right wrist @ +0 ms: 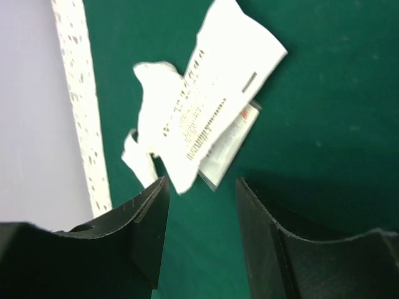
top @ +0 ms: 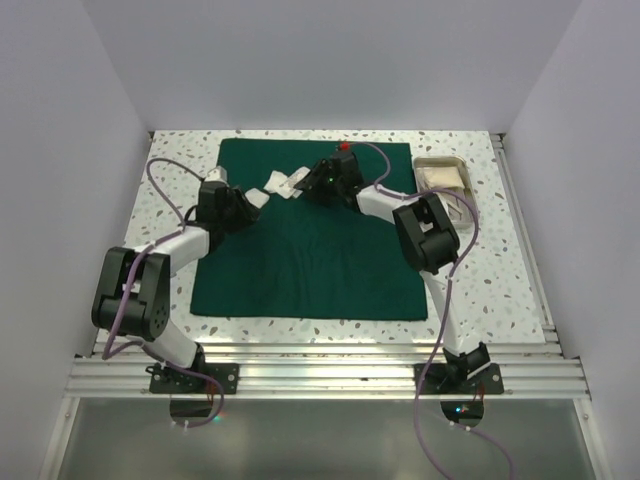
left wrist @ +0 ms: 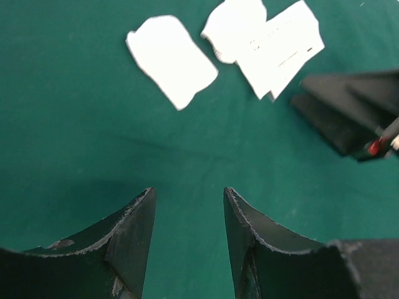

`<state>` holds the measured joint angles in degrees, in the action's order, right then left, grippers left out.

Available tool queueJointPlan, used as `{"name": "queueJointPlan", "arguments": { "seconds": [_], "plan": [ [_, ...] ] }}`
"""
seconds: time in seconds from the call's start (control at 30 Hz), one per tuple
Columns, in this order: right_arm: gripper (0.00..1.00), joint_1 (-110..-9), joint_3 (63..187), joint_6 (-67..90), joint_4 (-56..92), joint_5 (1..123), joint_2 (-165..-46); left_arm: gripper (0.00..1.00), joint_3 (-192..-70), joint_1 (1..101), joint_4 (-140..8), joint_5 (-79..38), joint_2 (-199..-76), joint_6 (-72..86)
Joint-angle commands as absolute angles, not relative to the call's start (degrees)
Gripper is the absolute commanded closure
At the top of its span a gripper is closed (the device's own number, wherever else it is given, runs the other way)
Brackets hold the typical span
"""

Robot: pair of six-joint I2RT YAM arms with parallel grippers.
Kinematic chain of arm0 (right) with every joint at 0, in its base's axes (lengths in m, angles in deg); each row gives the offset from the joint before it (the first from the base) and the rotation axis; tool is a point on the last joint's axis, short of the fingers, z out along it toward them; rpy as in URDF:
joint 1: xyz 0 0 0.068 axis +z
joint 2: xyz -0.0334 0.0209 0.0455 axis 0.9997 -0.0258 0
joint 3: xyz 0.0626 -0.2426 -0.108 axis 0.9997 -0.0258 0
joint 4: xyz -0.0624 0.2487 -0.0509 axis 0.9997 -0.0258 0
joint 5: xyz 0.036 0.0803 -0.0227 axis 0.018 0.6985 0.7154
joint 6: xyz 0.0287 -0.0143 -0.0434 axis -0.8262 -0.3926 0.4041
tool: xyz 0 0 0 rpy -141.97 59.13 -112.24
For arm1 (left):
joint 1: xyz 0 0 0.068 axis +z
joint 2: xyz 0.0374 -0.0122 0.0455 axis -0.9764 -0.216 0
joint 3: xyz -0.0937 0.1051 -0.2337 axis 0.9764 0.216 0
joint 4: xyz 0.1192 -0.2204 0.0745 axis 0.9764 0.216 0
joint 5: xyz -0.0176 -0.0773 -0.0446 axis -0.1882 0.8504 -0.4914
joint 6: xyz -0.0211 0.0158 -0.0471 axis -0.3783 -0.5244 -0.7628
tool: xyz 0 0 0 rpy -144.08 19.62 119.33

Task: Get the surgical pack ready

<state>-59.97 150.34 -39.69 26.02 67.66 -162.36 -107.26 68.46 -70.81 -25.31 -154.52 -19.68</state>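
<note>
The dark green drape (top: 310,250) lies spread flat on the table. Near its far edge lie white gauze packets: one plain pad (left wrist: 171,59) and a loose pile of printed packets (left wrist: 268,43) (right wrist: 199,106) (top: 285,182). My left gripper (top: 250,204) (left wrist: 189,193) hovers over bare drape just short of the plain pad, open, with nothing between its fingers. My right gripper (top: 313,185) (right wrist: 201,182) is open right beside the printed packets and holds nothing. The steel tray (top: 441,161) sits off the drape at the far right. Scissors and forceps do not show.
The speckled tabletop (top: 500,270) frames the drape on every side. White walls enclose the left, back and right. The right arm's elbow (top: 428,235) stands over the drape's right edge. An aluminium rail (top: 320,365) runs along the near edge.
</note>
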Motion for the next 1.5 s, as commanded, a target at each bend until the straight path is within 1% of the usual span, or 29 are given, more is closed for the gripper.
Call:
{"name": "queueJointPlan", "arguments": {
  "seconds": [0.0, 0.17, 0.43, 0.57, 0.67, 0.87, 0.97, 1.03, 1.13, 1.27, 1.3, 1.47],
  "plan": [
    [0.5, -59.8, 153.8, -44.4, 29.4, 63.5, -163.5, 0.49, -104.4, 68.8, -75.1, -27.6, -149.8, -17.7],
    [0.52, -59.3, 156.2, -45.6, 29.4, 61.9, -165.5, 0.49, -101.1, 68.8, -78.0, -27.5, -146.9, -17.7],
    [0.54, -58.9, 158.4, -47.3, 29.4, 60.5, -168.3, 0.49, -99.0, 68.8, -80.6, -26.5, -146.6, -18.2],
    [0.58, -58.6, 159.2, -48.3, 29.9, 59.9, -169.4, 0.49, -98.3, 68.8, -81.0, -26.0, -146.6, -18.4],
    [0.62, -58.5, 161.2, -48.7, 29.6, 59.7, -170.7, 0.49, -98.3, 68.8, -81.0, -26.0, -146.3, -18.3],
    [0.77, -58.3, 163.9, -50.0, 29.7, 59.5, -173.5, 0.49, -98.1, 68.8, -81.0, -26.0, -145.7, -18.1],
    [0.94, -58.3, 165.1, -50.3, 30.5, 59.8, -174.7, 0.49, -97.9, 68.8, -80.9, -26.0, -145.5, -18.0],
    [1.0, -58.3, 164.6, -50.3, 31.8, 59.6, -174.4, 0.49, -97.9, 68.8, -81.0, -26.0, -145.6, -18.0],
    [1.0, -58.3, 162.2, -49.2, 33.2, 58.9, -172.1, 0.49, -97.8, 68.8, -81.0, -26.0, -145.5, -18.0],
    [1.0, -58.6, 155.1, -46.8, 34.9, 58.4, -165.5, 0.49, -97.6, 68.8, -81.0, -26.1, -145.4, -18.0],
    [1.0, -58.7, 154.3, -46.0, 34.5, 58.4, -162.3, 0.49, -97.5, 68.8, -81.1, -26.2, -145.2, -17.9],
    [1.0, -60.0, 148.3, -40.9, 31.4, 58.6, -153.5, 0.5, -97.2, 68.8, -81.3, -25.7, -145.0, -18.0]
  ]
}}
